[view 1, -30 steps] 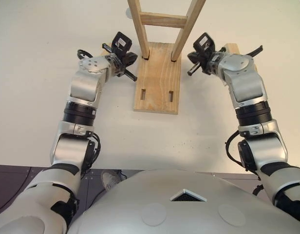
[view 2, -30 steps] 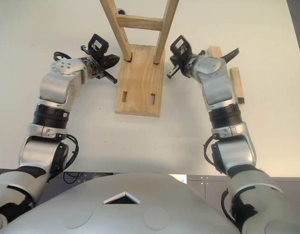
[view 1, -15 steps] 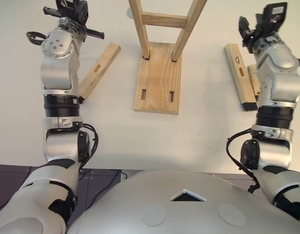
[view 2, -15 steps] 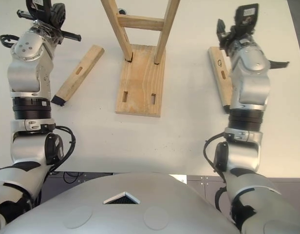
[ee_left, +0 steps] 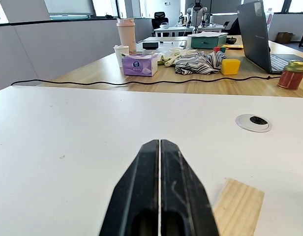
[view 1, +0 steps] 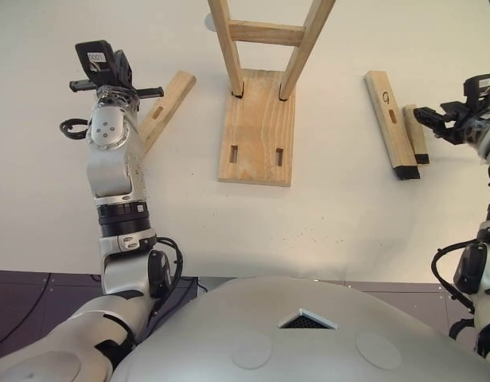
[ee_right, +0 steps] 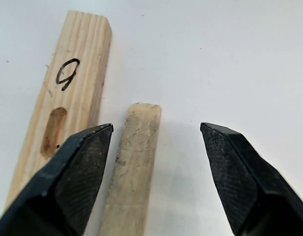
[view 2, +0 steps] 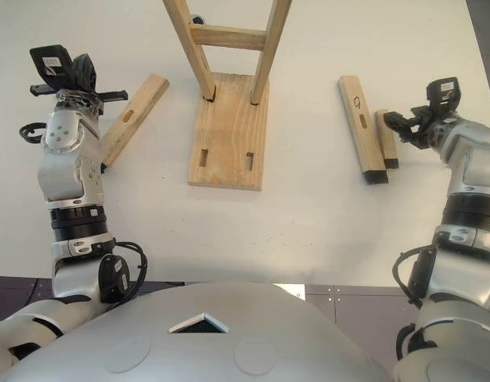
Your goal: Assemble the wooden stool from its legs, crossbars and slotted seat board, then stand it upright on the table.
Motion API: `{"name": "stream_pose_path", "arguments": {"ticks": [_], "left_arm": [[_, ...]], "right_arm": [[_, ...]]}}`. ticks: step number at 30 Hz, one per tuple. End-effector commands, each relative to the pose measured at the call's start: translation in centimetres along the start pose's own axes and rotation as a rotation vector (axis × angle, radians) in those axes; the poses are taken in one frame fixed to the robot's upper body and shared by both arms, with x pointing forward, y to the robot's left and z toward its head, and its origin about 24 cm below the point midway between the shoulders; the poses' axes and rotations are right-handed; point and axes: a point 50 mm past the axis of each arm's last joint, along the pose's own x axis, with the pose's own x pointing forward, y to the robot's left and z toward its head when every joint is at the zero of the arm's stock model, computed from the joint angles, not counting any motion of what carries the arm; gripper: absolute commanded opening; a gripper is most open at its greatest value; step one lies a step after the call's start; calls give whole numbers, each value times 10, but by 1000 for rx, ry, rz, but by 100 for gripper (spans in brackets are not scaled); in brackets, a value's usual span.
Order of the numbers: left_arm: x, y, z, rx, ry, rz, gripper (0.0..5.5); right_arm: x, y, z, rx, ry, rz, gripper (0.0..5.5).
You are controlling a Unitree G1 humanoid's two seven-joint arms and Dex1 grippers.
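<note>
The right gripper point(ee_right: 156, 128) hangs spread open over the crossbar point(ee_right: 136, 164)!
The left gripper point(ee_left: 160, 143) is clenched on nothing beside a loose leg point(view 1: 167, 107); the seat board point(view 1: 257, 139) lies flat mid-counter point(view 1: 324, 215), a leg frame point(view 1: 265, 33) standing in its far slots.

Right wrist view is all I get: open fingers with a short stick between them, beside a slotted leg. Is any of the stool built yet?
Observer: Partly. Two legs joined by a crossbar stand in the seat board's far slots.
Operator: And the near slots?
Observer: Both are empty.
Operator: Where's the left gripper?
Observer: Fingers shut on nothing, beside another loose leg lying left of the board.
</note>
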Motion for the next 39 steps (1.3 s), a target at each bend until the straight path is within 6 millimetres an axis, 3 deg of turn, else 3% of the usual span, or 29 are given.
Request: {"name": "stream_pose_path", "arguments": {"ticks": [1, 7, 11, 19, 24, 26, 31, 39], "left_arm": [[0, 1, -2, 5, 7, 9, 0], [-4, 3, -4, -1, 11, 26, 0], [-15, 9, -10, -21, 18, 72, 0], [-21, 12, -13, -49, 0, 129, 0], [-25, 18, -9, -77, -35, 164, 0], [-27, 18, -9, -82, -35, 169, 0], [-28, 17, -10, -84, -31, 166, 0], [-28, 15, -10, -92, -31, 180, 0]], "right_arm": [[-3, 0, -4, -6, 35, 39, 329], [-9, -1, -12, -70, 132, 80, 329], [-16, -4, -2, -136, 161, 99, 329], [-12, 11, -19, -198, 242, 176, 203], [-19, 8, -28, -245, 297, 183, 141], [-22, 3, -28, -252, 310, 177, 141], [-24, -6, -30, -234, 340, 161, 228], [-36, -12, -36, -297, 438, 266, 228]]}}
